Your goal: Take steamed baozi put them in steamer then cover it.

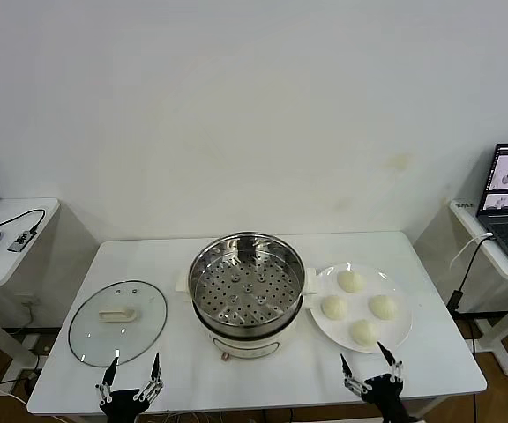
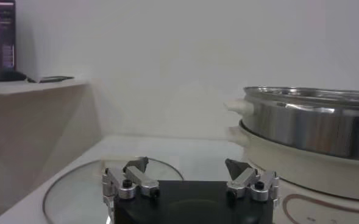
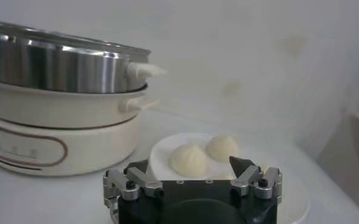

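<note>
Item count: four steamed baozi (image 1: 382, 307), one steamer (image 1: 248, 293), one cover (image 1: 117, 322), one plate (image 1: 404, 330), all on one white table (image 1: 430, 366).

The baozi are pleated, round, off-white dough buns. They sit in a loose diamond on the flat white round plate, which lies just beside the steamer on my right side. None of the buns is in the steamer.

The steamer stands at the middle of the table. It is a round, shiny stainless-steel pot, and a perforated steel tray (image 1: 245, 291) with many small holes fills its inside. The pot rests on a cream-white base with short side handles. The steamer is uncovered.

The cover lies flat on the table to my left of the steamer, apart from it. It is a round clear glass disc with a metal rim and a cream-white bar handle at its centre.

My left gripper (image 1: 131, 374) hangs at the near table edge, just in front of the cover. Its fingers are spread wide and hold nothing. In the left wrist view the left gripper (image 2: 188, 168) points toward the glass disc.

My right gripper (image 1: 370, 371) hangs at the near table edge, just in front of the plate. Its fingers are likewise spread wide and empty. In the right wrist view the right gripper (image 3: 191, 169) faces the buns.
</note>
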You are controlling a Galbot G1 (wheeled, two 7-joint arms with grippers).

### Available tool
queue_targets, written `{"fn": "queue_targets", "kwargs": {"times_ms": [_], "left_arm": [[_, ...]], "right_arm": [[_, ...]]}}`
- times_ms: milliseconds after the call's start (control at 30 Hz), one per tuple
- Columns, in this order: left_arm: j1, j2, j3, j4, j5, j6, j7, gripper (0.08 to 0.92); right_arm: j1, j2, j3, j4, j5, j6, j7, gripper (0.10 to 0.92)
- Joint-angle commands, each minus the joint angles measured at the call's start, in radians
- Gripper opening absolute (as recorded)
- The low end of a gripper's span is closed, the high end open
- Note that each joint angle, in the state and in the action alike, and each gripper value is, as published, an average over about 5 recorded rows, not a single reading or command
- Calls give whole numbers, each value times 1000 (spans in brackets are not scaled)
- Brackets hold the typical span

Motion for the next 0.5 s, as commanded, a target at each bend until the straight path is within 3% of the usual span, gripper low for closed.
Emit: {"fn": "queue_targets", "kwargs": {"times_ms": [33,300,500], "left_arm": [[-57,25,-9,0,13,55,-1,823],[-101,41,-14,6,22,87,-8,823],[-117,44,-16,24,39,87,-17,823]], "right_arm": [[171,-214,61,-49,-179,-92,-70,823],[336,-483,13,-121,-233,-223,-275,823],[561,-679,-140,-232,-241,-220,-480,823]]}}
